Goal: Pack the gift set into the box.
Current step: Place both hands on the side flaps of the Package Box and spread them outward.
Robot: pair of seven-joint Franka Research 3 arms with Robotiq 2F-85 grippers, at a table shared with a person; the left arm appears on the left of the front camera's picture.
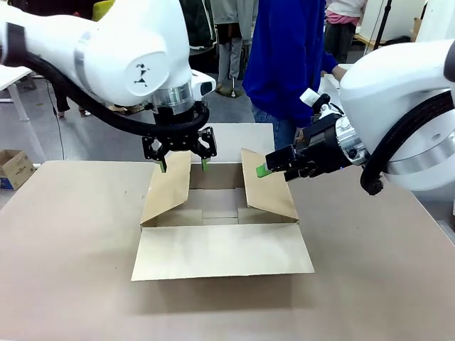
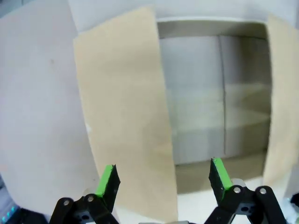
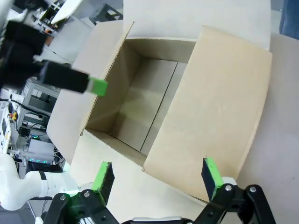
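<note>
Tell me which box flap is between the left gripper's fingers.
The raised side flap on the robot's left; the left gripper straddles its far end. The near flap lies flat, away from it.

Front view: the two raised side flaps hide much of the floor of the box (image 1: 220, 206); the right gripper (image 1: 261, 170) shows one green pad, the other hidden behind it; the person (image 1: 288, 64) is cut off by the top edge; a small carton (image 1: 14, 168) at the left is cropped; left wrist view: the box's inside is blurred.
</note>
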